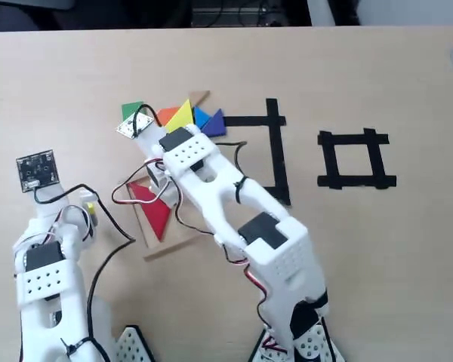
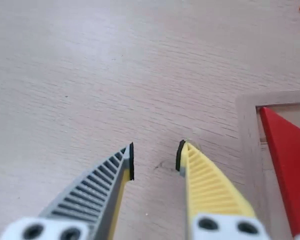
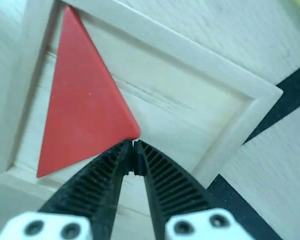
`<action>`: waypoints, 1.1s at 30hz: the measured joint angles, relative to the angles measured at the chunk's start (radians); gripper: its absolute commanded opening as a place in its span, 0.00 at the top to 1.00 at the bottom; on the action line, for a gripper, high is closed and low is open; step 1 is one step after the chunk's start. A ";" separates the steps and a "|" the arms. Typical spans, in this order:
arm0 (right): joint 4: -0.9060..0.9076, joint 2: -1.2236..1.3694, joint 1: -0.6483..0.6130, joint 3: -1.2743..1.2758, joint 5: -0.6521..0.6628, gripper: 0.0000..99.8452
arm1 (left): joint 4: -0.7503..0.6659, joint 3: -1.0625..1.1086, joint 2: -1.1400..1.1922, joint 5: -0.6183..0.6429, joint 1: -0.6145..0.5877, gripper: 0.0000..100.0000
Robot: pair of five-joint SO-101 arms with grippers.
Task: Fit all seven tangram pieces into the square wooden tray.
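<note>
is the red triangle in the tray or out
In. The red triangle lies flat inside the wooden tray, within its raised rim, one edge along a wall.

Tray (image 1: 166, 249) partly under right arm (image 1: 234, 200)

Pale square wooden tray (image 1: 174, 245) lying flat, holding one red triangle (image 1: 152, 207) tucked along a wall. Clustered loose just beyond it: green piece (image 1: 131, 111), orange piece (image 1: 167, 115), yellow triangle (image 1: 183, 115), blue piece (image 1: 202, 117), purple triangle (image 1: 215, 123).
</note>
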 measured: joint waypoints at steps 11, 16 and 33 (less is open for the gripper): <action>0.040 0.000 -0.005 0.000 0.000 0.99 | -0.002 0.000 0.000 0.021 -0.025 0.83; 0.049 0.000 -0.023 0.028 0.002 0.99 | -0.002 0.000 0.000 0.040 -0.071 0.83; 0.002 0.000 -0.149 0.037 0.003 0.99 | -0.002 -0.006 0.000 0.158 -0.204 0.83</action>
